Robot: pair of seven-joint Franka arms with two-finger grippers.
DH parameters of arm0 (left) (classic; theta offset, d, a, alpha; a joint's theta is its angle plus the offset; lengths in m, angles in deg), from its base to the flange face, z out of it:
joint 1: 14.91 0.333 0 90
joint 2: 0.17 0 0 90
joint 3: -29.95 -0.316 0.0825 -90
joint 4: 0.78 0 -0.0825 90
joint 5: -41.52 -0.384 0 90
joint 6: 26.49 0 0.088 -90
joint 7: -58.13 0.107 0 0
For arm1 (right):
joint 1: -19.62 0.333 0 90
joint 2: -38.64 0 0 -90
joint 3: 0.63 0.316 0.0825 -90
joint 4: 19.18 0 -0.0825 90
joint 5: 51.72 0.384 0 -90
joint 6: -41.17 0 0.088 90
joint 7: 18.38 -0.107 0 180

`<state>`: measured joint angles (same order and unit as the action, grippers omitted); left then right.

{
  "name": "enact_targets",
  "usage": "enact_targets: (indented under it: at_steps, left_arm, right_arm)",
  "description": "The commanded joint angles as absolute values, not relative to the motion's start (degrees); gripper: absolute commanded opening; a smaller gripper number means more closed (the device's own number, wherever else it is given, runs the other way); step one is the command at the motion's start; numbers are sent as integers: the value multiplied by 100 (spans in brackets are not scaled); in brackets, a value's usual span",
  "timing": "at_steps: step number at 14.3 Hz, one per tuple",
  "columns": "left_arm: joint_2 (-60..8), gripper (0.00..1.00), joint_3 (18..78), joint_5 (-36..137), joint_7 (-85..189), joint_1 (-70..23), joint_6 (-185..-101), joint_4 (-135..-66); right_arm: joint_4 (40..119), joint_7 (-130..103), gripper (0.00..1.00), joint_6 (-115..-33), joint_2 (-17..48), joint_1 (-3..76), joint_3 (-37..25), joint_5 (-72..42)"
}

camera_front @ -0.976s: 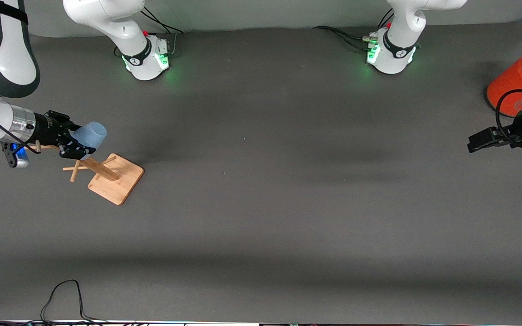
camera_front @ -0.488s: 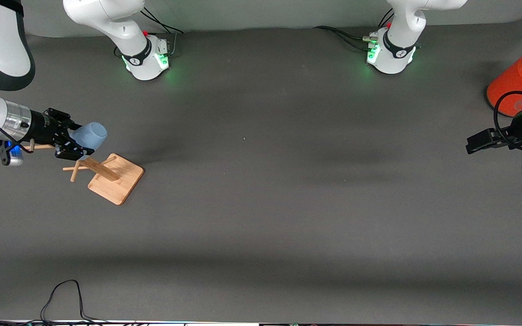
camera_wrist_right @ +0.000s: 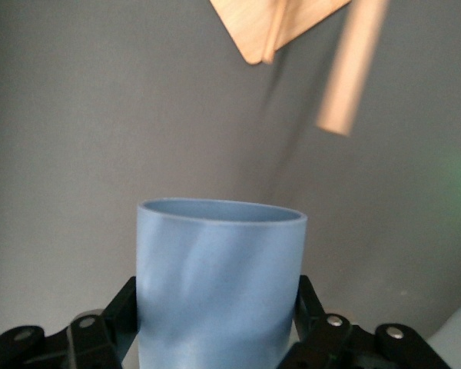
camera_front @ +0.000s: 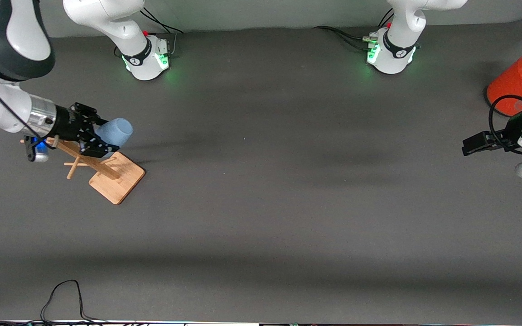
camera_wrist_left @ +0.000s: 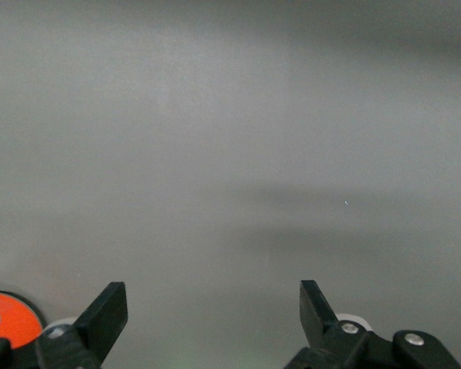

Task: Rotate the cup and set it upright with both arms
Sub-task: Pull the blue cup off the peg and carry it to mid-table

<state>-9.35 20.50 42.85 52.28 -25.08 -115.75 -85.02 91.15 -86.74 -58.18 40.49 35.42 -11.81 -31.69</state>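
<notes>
the right hand [camera_front: 100, 136] is clamped on the cup [camera_front: 115, 131], held on its side in the air over the wooden rack [camera_front: 117, 176]; carry-and-turn step, i judge; next, toward 3 o'clock to the left hand [camera_front: 474, 144], waiting wide open and empty by the orange can [camera_front: 517, 81].

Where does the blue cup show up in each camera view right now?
Front view: the cup is held on its side by the shut right gripper, above the wooden rack at the right arm's end of the table.
Left wrist view: not in it.
Right wrist view: the cup fills the lower middle, clamped between the fingers.
Shared landmark: the wooden rack.
</notes>
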Motion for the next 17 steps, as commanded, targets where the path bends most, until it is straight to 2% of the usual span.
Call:
enact_targets:
  at_steps: [1, 6, 10, 13, 17]
  left_arm:
    - [-940, 100, 2002, 4363, 5294, -2554, -11606, -8463]
    - [-879, 100, 2002, 4363, 5312, -2493, -11526, -8463]
    - [-800, 100, 2002, 4529, 5241, -2510, -11289, -8454]
    - [-800, 100, 2002, 4591, 5233, -2519, -11333, -8446]
    - [-738, 100, 1993, 4600, 5250, -2493, -11342, -8428]
  right_arm:
    - [8998, -9429, 74, -6130, 4040, 3553, -602, -3071]
    - [8981, -10888, 74, -7069, 3839, 3570, 769, -3246]
    - [8701, -12670, 74, -7923, 3093, 3763, 1930, -4334]
    - [8305, -13989, 74, -8082, 2259, 4481, 2099, -5467]
    - [8059, -15967, 74, -8696, 1090, 5142, 2099, -6935]
